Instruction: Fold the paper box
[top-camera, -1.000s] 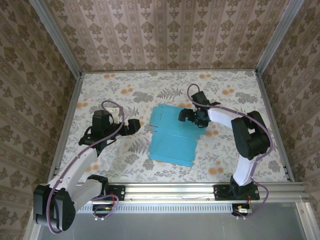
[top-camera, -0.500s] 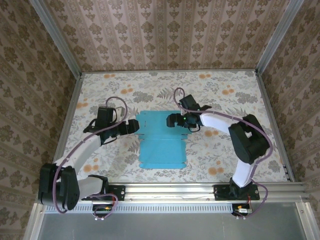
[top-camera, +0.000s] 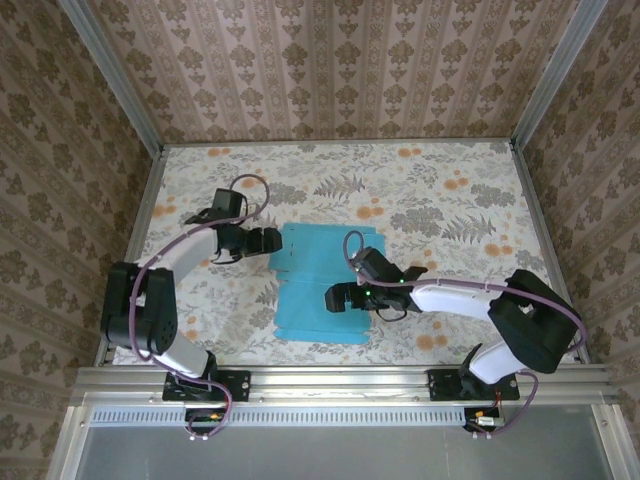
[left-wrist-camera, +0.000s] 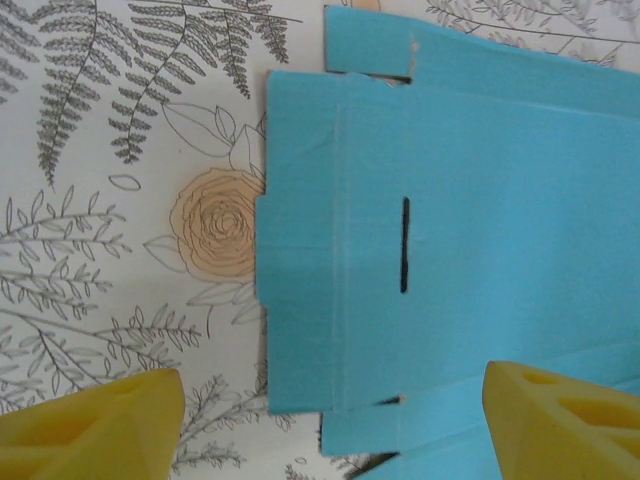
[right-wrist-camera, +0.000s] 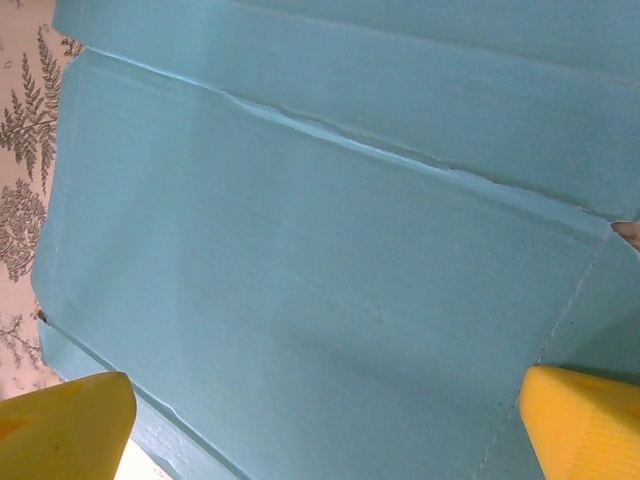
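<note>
Paper box (top-camera: 306, 268) lies beneath right hand (top-camera: 333, 298), beside left hand (top-camera: 270, 240).

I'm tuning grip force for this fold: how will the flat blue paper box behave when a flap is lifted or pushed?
The paper box lies as a thin flat sheet, so it is probably light and floppy. Pushed, it would likely slide over the table. Lifted, it should hinge at a crease.

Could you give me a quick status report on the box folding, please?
Left pincer open at the paper box, far-left edge. Right pincer open above its near half. Box lying flat, blue face up, nothing gripped.
</note>
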